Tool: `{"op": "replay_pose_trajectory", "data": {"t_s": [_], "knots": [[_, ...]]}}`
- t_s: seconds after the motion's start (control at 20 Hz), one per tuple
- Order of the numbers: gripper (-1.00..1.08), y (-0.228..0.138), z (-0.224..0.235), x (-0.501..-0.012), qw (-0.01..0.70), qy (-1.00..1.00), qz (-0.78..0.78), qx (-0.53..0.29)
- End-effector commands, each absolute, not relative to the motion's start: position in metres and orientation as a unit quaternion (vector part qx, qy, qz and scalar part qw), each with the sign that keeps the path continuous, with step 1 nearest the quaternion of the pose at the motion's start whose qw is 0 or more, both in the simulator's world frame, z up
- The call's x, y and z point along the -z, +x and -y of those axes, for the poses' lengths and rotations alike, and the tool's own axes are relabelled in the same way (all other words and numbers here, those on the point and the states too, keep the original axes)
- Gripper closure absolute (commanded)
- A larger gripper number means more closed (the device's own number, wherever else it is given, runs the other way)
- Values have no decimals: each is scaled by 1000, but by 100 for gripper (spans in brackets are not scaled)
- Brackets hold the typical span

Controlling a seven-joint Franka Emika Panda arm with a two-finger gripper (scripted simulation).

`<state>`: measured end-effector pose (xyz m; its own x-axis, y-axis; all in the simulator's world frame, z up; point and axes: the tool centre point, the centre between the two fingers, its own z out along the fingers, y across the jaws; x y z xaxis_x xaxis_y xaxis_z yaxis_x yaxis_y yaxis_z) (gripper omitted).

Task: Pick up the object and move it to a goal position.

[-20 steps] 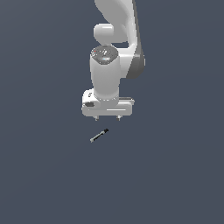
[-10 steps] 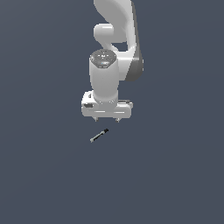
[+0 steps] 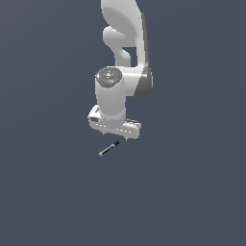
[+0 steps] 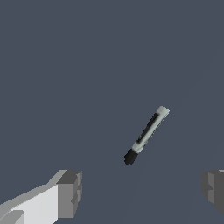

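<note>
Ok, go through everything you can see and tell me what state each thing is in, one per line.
Pen-like stick: lying flat on the surface, free, nothing touching it.
Gripper: jaws wide open, empty, above the stick.
Arm: reaching down over the stick.

And here we are in a bare simulated workspace, no home, no kitchen, no lab bench. The render gives it away: a flat, even slate-blue ground (image 3: pixel 192 192) fills both views edge to edge, with no texture, seams, walls or horizon. The white arm (image 3: pixel 122 43) comes down out of the top of the exterior view, smooth and plastic-looking, shaded in clean computer-graphics tones. The lone prop on that ground is a small pen-like stick (image 4: pixel 146 134), blocky and simply coloured. The wrist view shows the same uniform surface.
</note>
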<state>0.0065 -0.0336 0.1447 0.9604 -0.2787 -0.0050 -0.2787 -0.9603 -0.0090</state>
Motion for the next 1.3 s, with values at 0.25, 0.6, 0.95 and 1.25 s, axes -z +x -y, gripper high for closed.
{"op": "replay_pose_trajectory", "data": {"t_s": [0.25, 0.6, 0.95, 1.25], "knots": [[-92, 5, 47, -110, 6, -966, -259, -3], [-92, 2, 60, -82, 3, -934, -356, -2], [-92, -1, 69, -65, 1, -911, -413, -1], [-92, -2, 72, -60, 0, -902, -431, 0]]}}
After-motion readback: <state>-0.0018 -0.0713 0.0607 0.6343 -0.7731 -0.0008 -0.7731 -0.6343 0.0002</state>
